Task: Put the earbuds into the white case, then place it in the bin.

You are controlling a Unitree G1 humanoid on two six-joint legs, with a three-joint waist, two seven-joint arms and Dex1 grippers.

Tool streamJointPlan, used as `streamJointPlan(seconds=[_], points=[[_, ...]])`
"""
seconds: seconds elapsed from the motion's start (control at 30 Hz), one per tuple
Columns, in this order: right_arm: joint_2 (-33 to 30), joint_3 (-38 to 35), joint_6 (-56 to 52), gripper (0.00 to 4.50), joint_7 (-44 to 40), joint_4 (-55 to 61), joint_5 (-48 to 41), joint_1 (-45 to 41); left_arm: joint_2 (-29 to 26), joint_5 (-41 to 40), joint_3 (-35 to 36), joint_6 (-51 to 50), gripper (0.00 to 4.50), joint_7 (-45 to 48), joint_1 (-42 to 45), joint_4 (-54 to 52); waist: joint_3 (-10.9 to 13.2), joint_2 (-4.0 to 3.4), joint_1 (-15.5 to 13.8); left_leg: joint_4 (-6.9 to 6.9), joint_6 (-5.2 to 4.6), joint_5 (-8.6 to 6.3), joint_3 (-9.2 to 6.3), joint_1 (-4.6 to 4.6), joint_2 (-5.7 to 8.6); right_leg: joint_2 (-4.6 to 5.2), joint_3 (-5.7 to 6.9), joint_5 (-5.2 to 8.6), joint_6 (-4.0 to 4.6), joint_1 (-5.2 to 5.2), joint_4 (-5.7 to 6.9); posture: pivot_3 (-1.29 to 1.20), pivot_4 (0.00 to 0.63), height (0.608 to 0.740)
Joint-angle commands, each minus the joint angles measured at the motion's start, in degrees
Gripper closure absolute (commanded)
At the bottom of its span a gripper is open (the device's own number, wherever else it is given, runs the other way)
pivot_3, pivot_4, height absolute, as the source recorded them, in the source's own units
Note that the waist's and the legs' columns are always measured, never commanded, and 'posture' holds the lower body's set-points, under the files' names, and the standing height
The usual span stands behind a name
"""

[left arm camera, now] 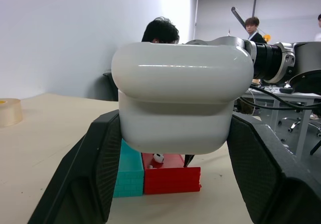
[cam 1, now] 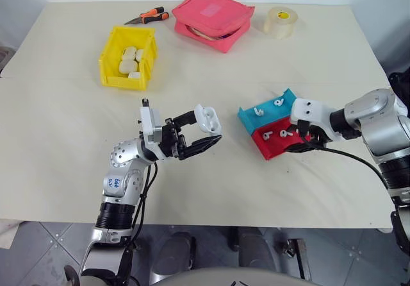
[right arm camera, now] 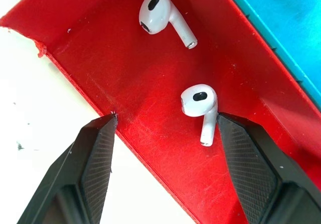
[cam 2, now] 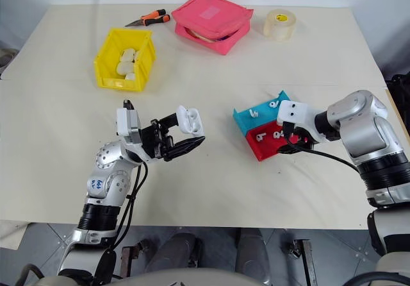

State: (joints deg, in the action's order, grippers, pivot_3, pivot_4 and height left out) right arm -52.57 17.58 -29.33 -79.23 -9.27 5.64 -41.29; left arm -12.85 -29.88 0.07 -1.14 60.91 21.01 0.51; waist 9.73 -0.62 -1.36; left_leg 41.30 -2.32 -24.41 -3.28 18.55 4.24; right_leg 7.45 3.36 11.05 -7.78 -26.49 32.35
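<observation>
pink pouch: lying at the table's far edge
tape roll: sitting beside it
pliers: lying by the far edge
blue tray, red tray: sitting side by side, touching

Open right claw over red tray; two earbuds inside.

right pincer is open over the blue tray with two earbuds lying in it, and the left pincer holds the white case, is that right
Not quite: the right pincer is open over the red tray, not the blue one. The right wrist view shows two earbuds lying on the red floor between its fingers, with the blue tray beside it. The left pincer does hold the white case.
</observation>
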Motion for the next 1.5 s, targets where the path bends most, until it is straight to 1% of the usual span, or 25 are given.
streamJointPlan(seconds=[0.03,0.37,0.73,0.8,0.87,1.0,1.17,1.27,1.33,1.5], points=[[-1.04,-0.47,-1.16,1.24,0.23,1.91,0.0,0.34,0.05,-1.2,0.18,0.7,1.72,0.22,1.01,-1.33,0.0,0.0,0.01,0.0,0.0,0.0,0.0,0.0,0.0,0.0,0.0,0.0,0.0,0.0,0.0,0.0,0.15,0.74],[-2.25,-2.19,-12.7,1.24,0.91,9.67,-2.23,-1.0,0.16,-1.23,0.19,0.79,1.72,0.56,0.97,-1.23,0.0,0.0,-0.02,0.0,0.0,0.0,0.0,0.04,0.0,0.01,0.0,0.0,0.0,-0.03,0.0,0.0,0.15,0.74],[-3.5,-1.89,-22.79,1.24,5.06,14.13,-3.41,-2.42,0.86,-0.9,0.13,1.55,1.72,1.12,2.12,0.72,0.0,0.0,-0.01,0.0,0.0,0.0,-0.01,0.04,0.01,0.01,0.0,0.0,0.0,-0.04,-0.01,0.0,0.15,0.74],[-3.64,-1.68,-24.04,1.6,5.72,15.22,-3.82,-2.22,0.99,-0.8,0.14,1.83,1.72,1.21,2.28,1.09,0.0,0.0,-0.04,0.0,0.0,0.0,-0.01,0.04,0.01,0.01,0.0,0.0,0.0,-0.04,0.0,0.0,0.15,0.74],[-3.7,-1.49,-25.1,2.08,6.33,16.36,-4.19,-2.0,1.07,-0.72,0.14,2.09,1.72,1.26,2.42,1.39,0.0,0.0,0.0,0.0,0.0,0.0,-0.01,0.05,0.01,0.01,0.0,0.0,0.0,-0.04,0.0,0.0,0.15,0.74],[-3.45,-0.77,-27.63,2.08,7.87,18.07,-4.84,-2.13,1.03,-0.72,0.21,2.49,1.72,1.34,2.52,1.8,0.0,0.0,-0.04,0.0,0.0,0.0,-0.01,0.08,0.01,0.01,0.01,0.0,0.0,-0.07,0.0,0.0,0.15,0.74],[-2.36,0.94,-29.65,2.08,10.0,17.38,-5.11,-2.88,1.09,-0.7,0.15,2.68,1.72,1.24,2.42,1.79,0.0,0.0,0.0,0.0,0.0,0.0,-0.02,0.08,0.02,0.01,0.01,0.0,0.0,-0.08,0.0,0.0,0.15,0.74],[-2.26,1.69,-29.3,2.61,10.55,16.89,-5.37,-2.91,1.03,-0.73,0.17,2.7,1.72,1.23,2.36,1.71,0.0,0.0,0.01,0.0,0.0,0.0,-0.02,0.08,0.01,0.0,0.01,0.0,0.0,-0.08,0.0,0.0,0.15,0.74],[-2.11,2.01,-28.8,3.23,11.0,16.55,-5.52,-3.12,0.97,-0.75,0.23,2.67,1.72,1.19,2.27,1.59,0.0,0.0,-0.01,0.0,0.0,0.0,-0.02,0.08,0.01,0.01,0.01,0.0,0.0,-0.08,0.0,0.0,0.15,0.74],[-1.89,2.75,-28.51,3.23,11.39,15.91,-6.0,-3.72,0.79,-0.8,0.32,2.52,1.72,1.0,1.9,1.18,0.0,0.0,-0.01,0.0,0.0,0.0,-0.02,0.09,0.02,0.01,0.01,0.0,0.0,-0.08,0.0,0.0,0.15,0.74]])
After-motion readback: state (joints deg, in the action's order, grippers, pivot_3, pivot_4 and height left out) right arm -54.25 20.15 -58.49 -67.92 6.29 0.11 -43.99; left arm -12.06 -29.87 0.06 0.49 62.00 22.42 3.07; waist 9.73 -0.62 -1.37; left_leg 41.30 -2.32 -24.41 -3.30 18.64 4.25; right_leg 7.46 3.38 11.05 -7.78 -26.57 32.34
